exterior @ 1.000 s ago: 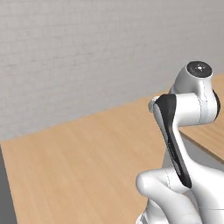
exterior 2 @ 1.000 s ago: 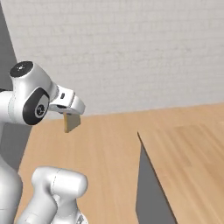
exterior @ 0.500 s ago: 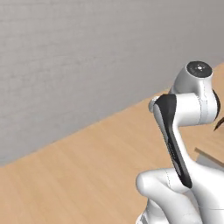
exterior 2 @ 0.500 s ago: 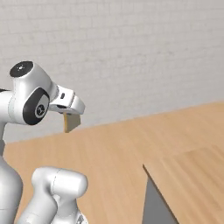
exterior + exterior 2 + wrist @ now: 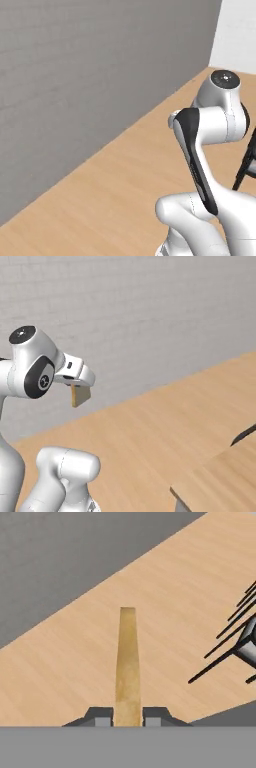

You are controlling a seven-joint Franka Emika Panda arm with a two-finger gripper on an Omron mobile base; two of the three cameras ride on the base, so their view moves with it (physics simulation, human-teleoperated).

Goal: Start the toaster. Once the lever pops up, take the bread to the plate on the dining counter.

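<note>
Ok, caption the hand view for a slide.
Gripper shut on the bread, held edge-on above a light wood floor.

The bread [image 5: 127, 667] looks matt and slightly grainy, tan with a darker crust. The floor [image 5: 165, 426] is smooth light wood with fine grain. At 5 o'clock in the right base view, the worktop [image 5: 225, 476] is similar matt wood. The wall [image 5: 75, 75] is flat grey with faint brick texture.

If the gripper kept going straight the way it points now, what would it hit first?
Probably the wood floor. The gripper, shut on the bread, points down at bare floor; the dark chair legs look off to one side.
</note>
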